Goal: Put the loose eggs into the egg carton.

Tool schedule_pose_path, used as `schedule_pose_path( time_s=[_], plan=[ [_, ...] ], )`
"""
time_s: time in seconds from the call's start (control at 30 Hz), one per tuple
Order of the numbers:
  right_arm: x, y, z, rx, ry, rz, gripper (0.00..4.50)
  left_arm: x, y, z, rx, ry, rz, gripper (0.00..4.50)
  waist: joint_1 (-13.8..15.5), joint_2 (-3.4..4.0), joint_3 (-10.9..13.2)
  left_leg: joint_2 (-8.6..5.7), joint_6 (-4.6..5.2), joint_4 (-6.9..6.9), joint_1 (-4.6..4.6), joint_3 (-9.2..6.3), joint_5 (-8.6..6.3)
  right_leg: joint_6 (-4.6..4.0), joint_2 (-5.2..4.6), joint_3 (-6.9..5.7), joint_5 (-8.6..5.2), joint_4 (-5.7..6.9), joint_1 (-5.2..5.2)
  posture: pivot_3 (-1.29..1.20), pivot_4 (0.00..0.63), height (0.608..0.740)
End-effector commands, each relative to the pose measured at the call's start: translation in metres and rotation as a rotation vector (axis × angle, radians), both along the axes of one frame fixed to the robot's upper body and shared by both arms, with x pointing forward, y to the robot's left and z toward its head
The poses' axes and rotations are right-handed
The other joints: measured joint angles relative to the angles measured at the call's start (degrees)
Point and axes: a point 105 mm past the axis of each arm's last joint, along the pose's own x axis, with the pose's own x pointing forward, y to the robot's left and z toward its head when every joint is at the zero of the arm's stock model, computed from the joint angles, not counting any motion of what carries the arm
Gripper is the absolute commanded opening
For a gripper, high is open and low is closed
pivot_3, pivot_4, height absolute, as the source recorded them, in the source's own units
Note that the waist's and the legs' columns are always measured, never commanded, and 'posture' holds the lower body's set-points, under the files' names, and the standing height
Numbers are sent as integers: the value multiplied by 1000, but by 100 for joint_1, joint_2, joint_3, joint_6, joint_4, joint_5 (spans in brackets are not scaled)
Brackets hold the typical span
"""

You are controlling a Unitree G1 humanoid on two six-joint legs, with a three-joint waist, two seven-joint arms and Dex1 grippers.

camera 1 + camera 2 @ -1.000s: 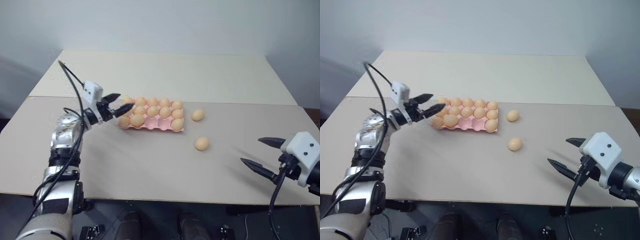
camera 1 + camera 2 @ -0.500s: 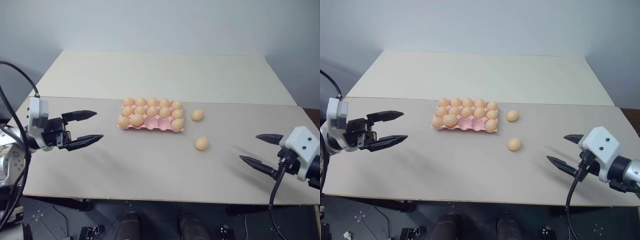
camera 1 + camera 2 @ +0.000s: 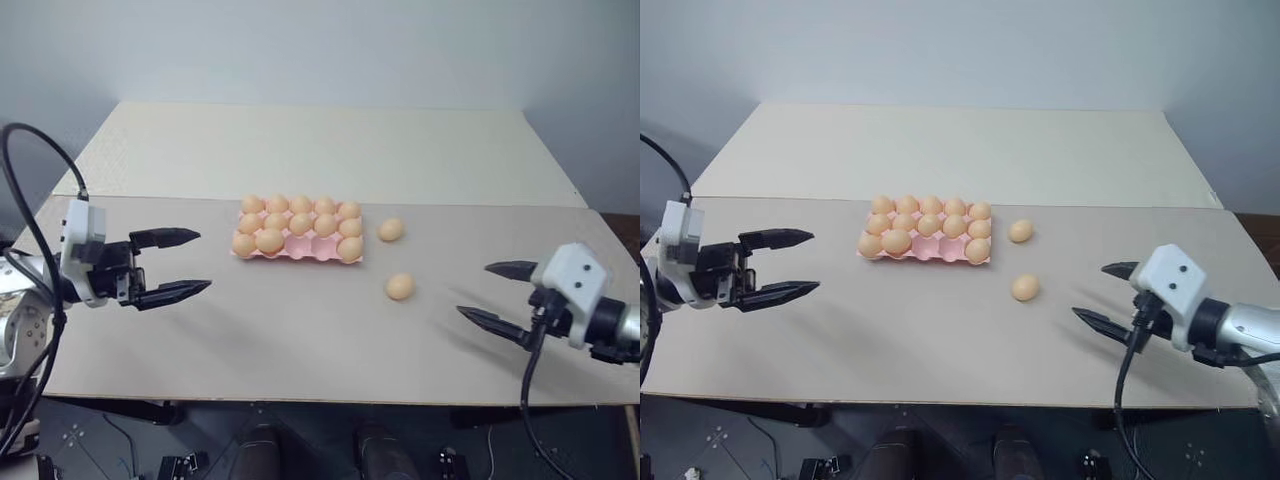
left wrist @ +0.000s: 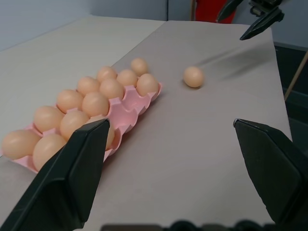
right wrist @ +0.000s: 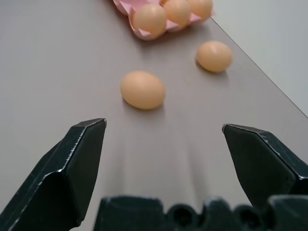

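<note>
Left eye view: the egg carton [image 3: 297, 236] lies flat near the middle of the bench [image 3: 300, 330], most of its cups filled, at least one front-row cup showing pink and empty, so room remains for loose eggs. Two loose eggs lie on the bench to the carton's right: the farther egg [image 3: 391, 230] just beside the carton's right end, the nearer egg [image 3: 400, 287] apart from it and closer to the robot. The left end effector [image 3: 182, 264] hovers over the bench well to the left of the carton, fingers spread wide and empty, pointing toward the carton; it appears parked clear of the tray so as not to obstruct the other arm. The right end effector [image 3: 495, 293] hovers to the right of the nearer egg, likewise fully open and holding nothing; in the right wrist view that egg [image 5: 143, 90] lies ahead between the two fingers, which suggests an approach for the next pick. Compared with one second ago, the left end effector, then at the carton's left end, has drawn back toward the bench's left edge, while the right end effector has edged closer to the loose eggs.
</note>
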Motion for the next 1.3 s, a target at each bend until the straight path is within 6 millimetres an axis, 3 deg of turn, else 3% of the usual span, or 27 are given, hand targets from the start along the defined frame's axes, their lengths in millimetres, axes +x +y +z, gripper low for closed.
schedule_pose_path(
  time_s=[0.03,0.37,0.7,0.83,1.1,1.2,1.3],
  plan=[
    [11,19,-9,-18,-31,38,4500,-9,-9,10,5,-34,-52,4469,-9,0,0,0,0,0,-1,0,0,0,1,0,0,0,-1,0,150,740],
    [61,47,-38,-44,-90,40,4500,-13,-20,1,24,-15,-66,4469,2,2,1,0,0,0,-3,1,0,-1,0,0,0,0,-6,0,150,740],
    [68,48,-55,-50,-37,43,4500,-14,-21,-3,31,-11,-43,4469,2,3,2,0,0,0,-2,1,0,-1,-1,0,0,2,-6,0,150,740],
    [69,46,-54,-38,-46,19,3324,-13,-21,-4,34,-11,-33,4500,2,3,2,0,0,0,-2,1,0,-1,-1,0,0,2,-7,0,150,740],
    [68,46,-56,-29,-31,28,3324,-10,-20,-6,40,-13,-15,4500,2,3,2,0,0,0,-2,1,0,-1,-1,0,0,2,-7,0,150,740],
    [66,47,-55,-21,-27,35,2655,-9,-20,-7,42,-16,-6,4500,2,3,2,0,0,-1,-2,1,0,-1,0,0,0,2,-7,0,150,740],
    [64,47,-57,-37,-26,40,2606,-9,-20,-8,40,-16,-3,4500,2,3,2,0,0,0,-2,1,0,-1,0,0,0,2,-7,0,150,740]
  ],
)
